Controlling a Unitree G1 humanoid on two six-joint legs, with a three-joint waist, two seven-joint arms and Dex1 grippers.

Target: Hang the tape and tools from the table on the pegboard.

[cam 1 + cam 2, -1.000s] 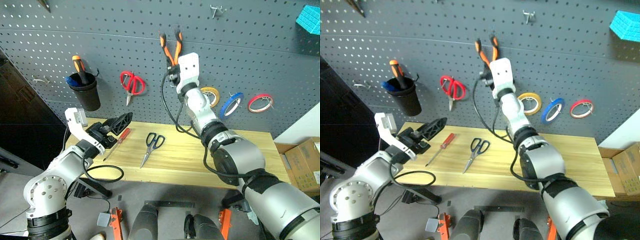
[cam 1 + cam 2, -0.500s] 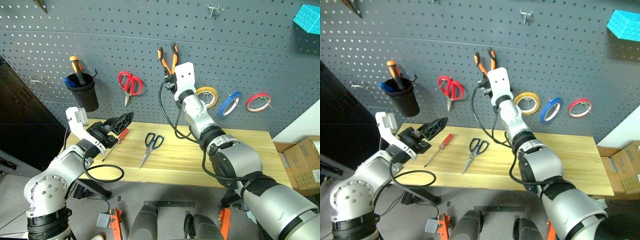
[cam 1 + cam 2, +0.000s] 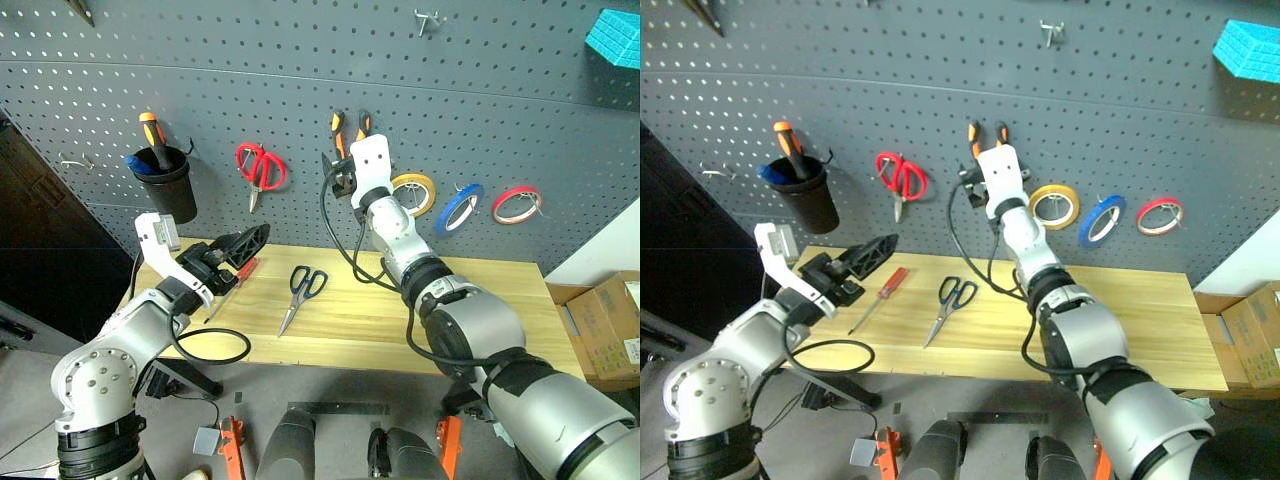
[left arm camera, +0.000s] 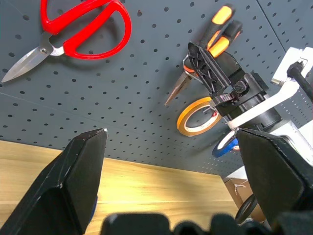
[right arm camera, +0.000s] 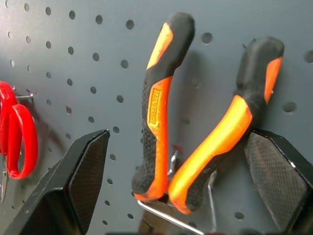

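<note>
Grey pegboard (image 3: 520,90) rises behind the desk (image 3: 500,310). Pliers (image 5: 195,122) hang on a hook, between the wide right pincer (image 5: 181,196) but not held. They look heavy and stiff; the rubber handles give the best hold. Blue tape (image 3: 460,208) hangs too. Scissors (image 3: 303,293) and screwdriver (image 3: 236,284) lie flat below. The left pincer (image 4: 171,171) is wide and empty. That wrist view shows the hook; the head views don't.
</note>
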